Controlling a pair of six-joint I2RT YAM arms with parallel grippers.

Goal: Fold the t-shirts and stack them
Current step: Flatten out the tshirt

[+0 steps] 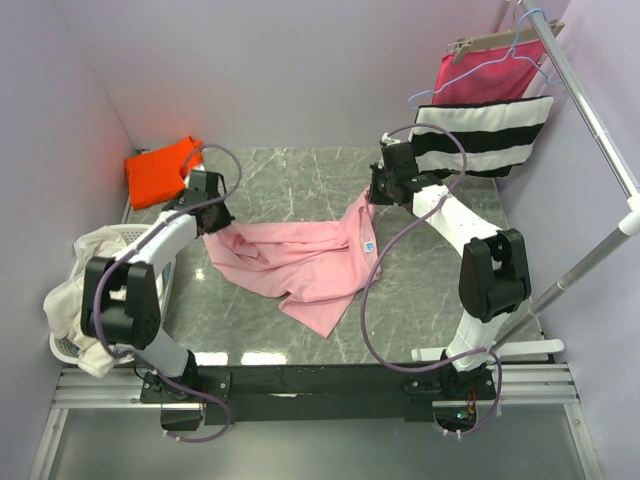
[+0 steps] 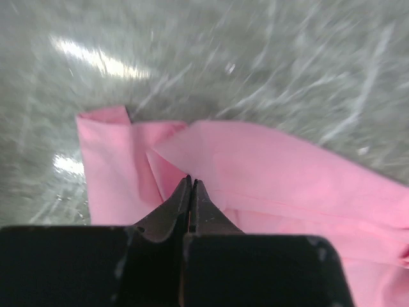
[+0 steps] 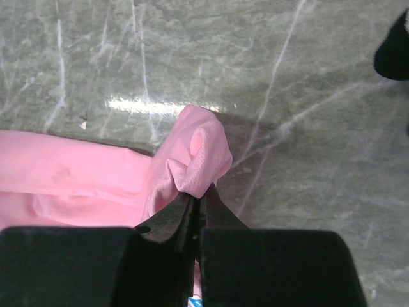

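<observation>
The light pink t-shirt (image 1: 300, 262) lies crumpled across the middle of the marble table, its small blue neck label (image 1: 368, 245) near its right side. My left gripper (image 1: 213, 222) is shut on the shirt's left edge (image 2: 211, 166). My right gripper (image 1: 371, 197) is shut on a bunched fold of the shirt's upper right corner (image 3: 201, 157), lifted a little off the table. The folded bright orange t-shirt (image 1: 163, 170) lies at the far left corner.
A white laundry basket (image 1: 70, 345) with pale cloth stands on the table at its left edge. A black-and-white striped cloth (image 1: 480, 135) and a magenta cloth on a hanger (image 1: 485, 78) hang from a rail (image 1: 590, 110) at the back right.
</observation>
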